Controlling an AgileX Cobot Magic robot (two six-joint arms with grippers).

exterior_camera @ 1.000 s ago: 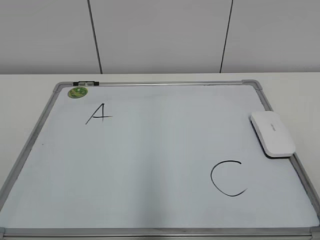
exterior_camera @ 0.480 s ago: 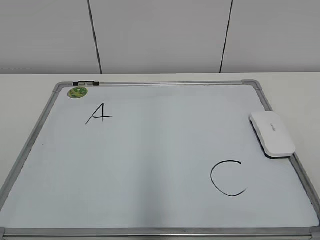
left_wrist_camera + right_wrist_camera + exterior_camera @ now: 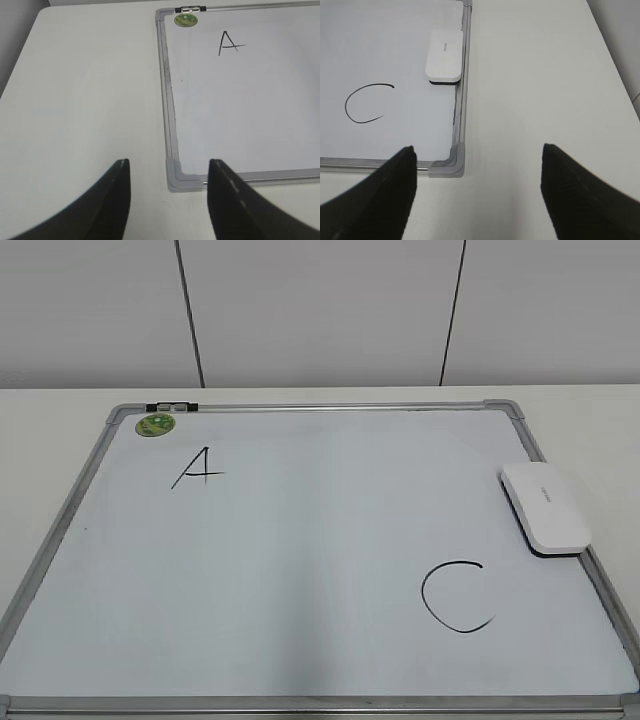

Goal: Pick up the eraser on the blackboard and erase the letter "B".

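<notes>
seemingly done with its wiping, the scene is quiet: the table (image 3: 40,440) carries the blackboard (image 3: 300,408), lying flat with its frame corners near each wrist camera. no letter "b" shows anywhere on the white surface, which suggests it is already erased; only the "a" (image 3: 198,467) at about ten o'clock and the "c" (image 3: 455,596) at about four o'clock are legible. the eraser (image 3: 545,507) rests at three o'clock, print side up, against the right frame rail, apparently parked there out of the lettering. a green magnet (image 3: 155,424) sits at eleven o'clock. the left gripper (image 3: 169,200) hangs off the board's near left corner with fingers spread, holding nothing. the right gripper (image 3: 477,192) does likewise at the near right corner, released and well short of the eraser.
</notes>
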